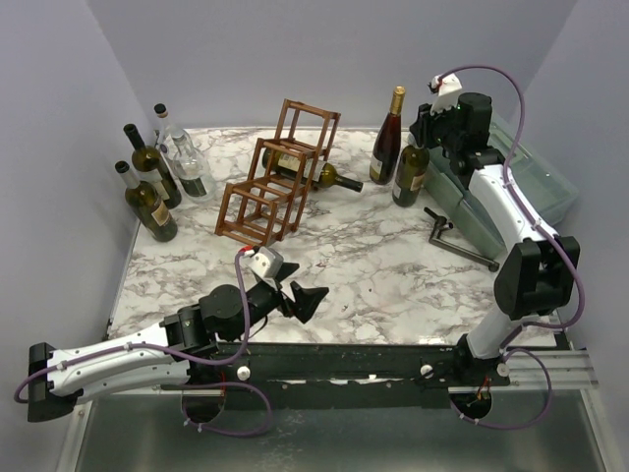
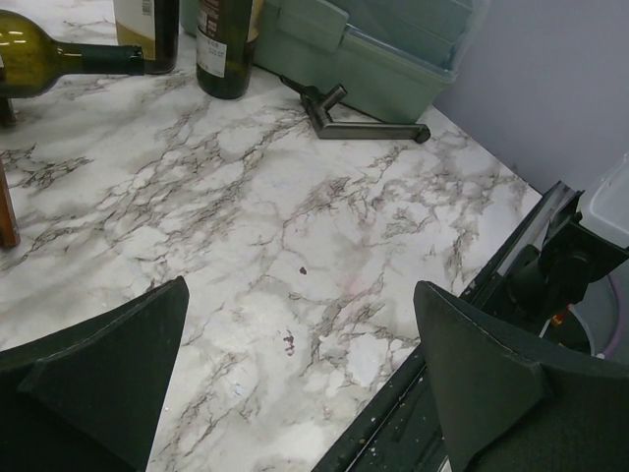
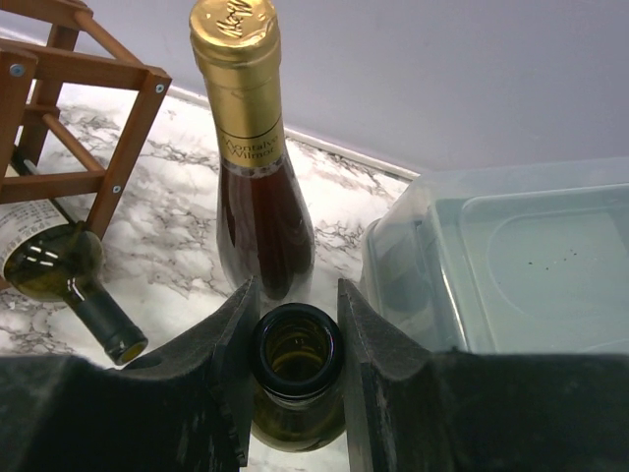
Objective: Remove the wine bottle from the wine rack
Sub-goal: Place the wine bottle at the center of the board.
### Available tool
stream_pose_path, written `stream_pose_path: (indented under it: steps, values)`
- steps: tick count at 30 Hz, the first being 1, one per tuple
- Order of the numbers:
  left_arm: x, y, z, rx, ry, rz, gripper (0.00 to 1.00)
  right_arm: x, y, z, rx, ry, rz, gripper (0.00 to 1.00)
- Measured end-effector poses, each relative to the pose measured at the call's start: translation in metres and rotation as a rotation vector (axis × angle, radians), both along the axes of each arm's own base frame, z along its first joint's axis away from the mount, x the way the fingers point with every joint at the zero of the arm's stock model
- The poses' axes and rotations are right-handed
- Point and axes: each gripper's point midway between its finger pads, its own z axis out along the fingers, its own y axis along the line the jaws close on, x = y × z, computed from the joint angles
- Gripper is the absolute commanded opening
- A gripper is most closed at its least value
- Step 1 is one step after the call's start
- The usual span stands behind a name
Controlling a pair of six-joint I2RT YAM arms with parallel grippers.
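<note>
Near the front edge, the left claw is hanging over the marble table, fingers standing wide apart. At the far middle, a wine bottle is lying in the wine rack, its neck sticking out to the right. Far right, the right claw is clamping the neck of an upright green bottle, just beside a gold-capped bottle.

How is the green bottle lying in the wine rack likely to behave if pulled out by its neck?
Being glass, the green bottle is probably rigid and breakable, with a smooth neck that may slip when gripped. It lies on its side in the wine rack, so on the marble table it would likely roll.
</note>
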Motion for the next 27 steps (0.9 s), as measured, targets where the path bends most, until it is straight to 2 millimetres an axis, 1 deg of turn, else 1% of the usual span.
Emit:
stream_pose_path:
  steps: [5,9,12,14,18,20,25,27]
  values:
    - [0.000,0.002,-0.003,0.007,0.009,0.005,0.98,0.006,-0.001,0.001,0.000,-0.007,-0.006,0.20]
    - [0.000,0.003,-0.005,0.011,0.015,0.007,0.98,0.012,-0.004,0.001,0.001,-0.018,-0.014,0.22]
    - [-0.001,0.005,-0.005,0.009,0.018,0.008,0.99,0.017,-0.007,0.001,0.002,-0.021,-0.020,0.27]
    - [-0.001,0.006,-0.004,0.001,0.019,0.009,0.99,0.021,-0.009,0.001,0.001,-0.026,-0.026,0.33]
    - [-0.002,0.010,0.000,-0.020,0.017,0.013,0.99,0.022,-0.011,0.002,0.002,-0.031,-0.031,0.53]
    - [-0.002,0.012,0.003,-0.032,0.014,0.018,0.99,0.024,-0.012,0.006,0.005,-0.047,-0.034,0.60]
    - [-0.003,0.016,0.005,-0.043,0.014,0.022,0.99,0.027,-0.011,0.020,0.016,-0.091,-0.035,0.69]
    - [-0.003,0.016,0.006,-0.046,0.014,0.022,0.99,0.026,-0.011,0.023,0.018,-0.098,-0.036,0.75]
